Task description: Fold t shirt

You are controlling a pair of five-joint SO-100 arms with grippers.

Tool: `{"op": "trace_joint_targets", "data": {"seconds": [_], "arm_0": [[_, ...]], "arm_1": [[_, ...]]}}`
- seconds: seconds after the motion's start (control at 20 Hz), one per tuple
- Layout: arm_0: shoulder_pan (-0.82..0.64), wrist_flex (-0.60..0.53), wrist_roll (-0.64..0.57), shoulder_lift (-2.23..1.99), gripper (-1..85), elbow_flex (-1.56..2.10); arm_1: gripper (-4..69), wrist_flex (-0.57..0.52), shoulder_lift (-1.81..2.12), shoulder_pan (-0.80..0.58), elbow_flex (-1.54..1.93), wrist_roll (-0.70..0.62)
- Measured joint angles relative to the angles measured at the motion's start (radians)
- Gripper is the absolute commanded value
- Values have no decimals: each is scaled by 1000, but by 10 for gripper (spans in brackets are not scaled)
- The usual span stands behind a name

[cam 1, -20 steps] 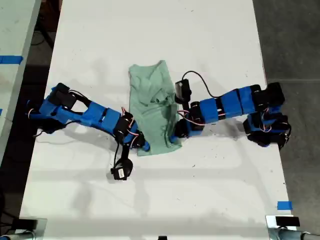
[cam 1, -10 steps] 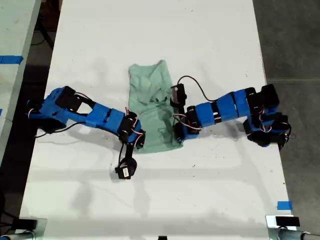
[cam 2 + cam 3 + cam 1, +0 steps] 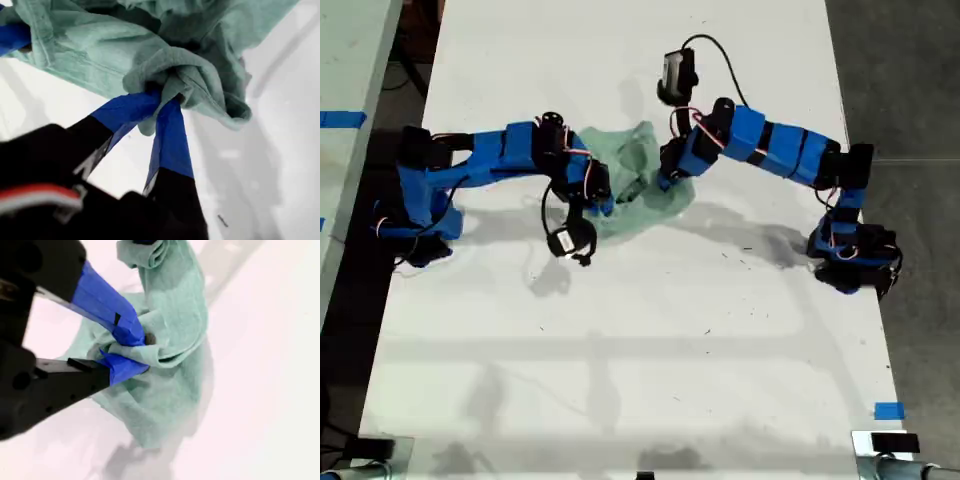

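Our first pincer [image 3: 162, 102] is clamped on a bunched fold of the t shirt [image 3: 638, 180], and our second pincer [image 3: 131, 351] pinches another fold. The shirt sits crumpled between both arms, toward the far end of the white surface [image 3: 650, 340]. Bare surface lies open on the near side in the exterior view.

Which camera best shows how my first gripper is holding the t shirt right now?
The first wrist view: my first gripper has its blue fingers pinched shut on a bunched fold of the t shirt. The exterior view shows only crumpled cloth between both arms. The second wrist view shows my second gripper clamping another fold instead.
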State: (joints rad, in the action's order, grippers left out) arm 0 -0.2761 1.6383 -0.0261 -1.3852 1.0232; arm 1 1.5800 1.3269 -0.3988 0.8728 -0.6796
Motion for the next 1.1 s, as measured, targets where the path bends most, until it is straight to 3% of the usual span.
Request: {"op": "trace_joint_targets", "data": {"seconds": [0.3, 0.35, 0.4, 0.45, 0.7, 0.95, 1.1], "arm_0": [[-342, 0, -95, 0, 20, 25], [-370, 0, -101, 0, 67, 40], [-390, 0, -101, 0, 90, 60], [-399, 0, -98, 0, 106, 81], [-411, 0, -110, 2, 119, 124], [-449, 0, -181, -52, 105, 146], [-437, 0, -210, -244, 100, 204]], "arm_1": [[15, -179, -2, -209, 0, -210], [109, -192, -2, -222, 0, -225], [308, -204, -11, -224, 0, -241], [416, -212, -26, -224, 0, -256], [248, -216, -110, -250, 2, -322], [190, -230, -110, -282, 2, -353], [167, -107, -31, -307, 2, -325]]}}
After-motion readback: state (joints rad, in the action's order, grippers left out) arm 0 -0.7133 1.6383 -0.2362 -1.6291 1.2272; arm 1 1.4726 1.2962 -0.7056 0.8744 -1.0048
